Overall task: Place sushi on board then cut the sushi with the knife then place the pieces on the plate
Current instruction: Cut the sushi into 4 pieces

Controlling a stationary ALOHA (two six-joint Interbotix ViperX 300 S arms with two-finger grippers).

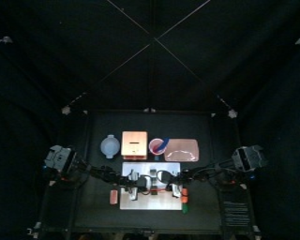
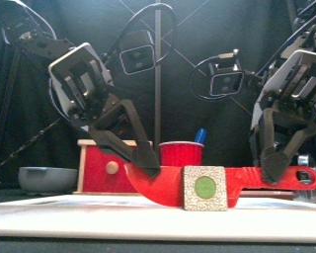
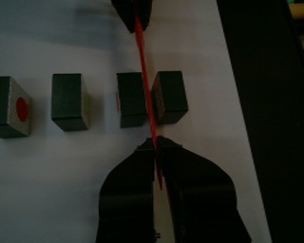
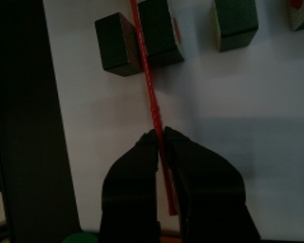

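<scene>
Top: high, distant. Front: table-level, close. Wrists: near, sharing red knife [image 3: 140, 57].

The square toy sushi piece [image 2: 205, 189] has a white, dark-speckled end face with a green oval centre; another dark green block [image 3: 15, 106] shows a red centre. The thin plastic toy knife [image 2: 253, 178] is red, the flat cutting board [image 2: 147, 210] plain white, the round cup [image 2: 182, 154] behind red.

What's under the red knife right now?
The red knife, held by the left gripper and right gripper, sits in the gap between two dark green sushi blocks on the white cutting board. Whether its edge reaches the board is hidden by the blocks.
</scene>
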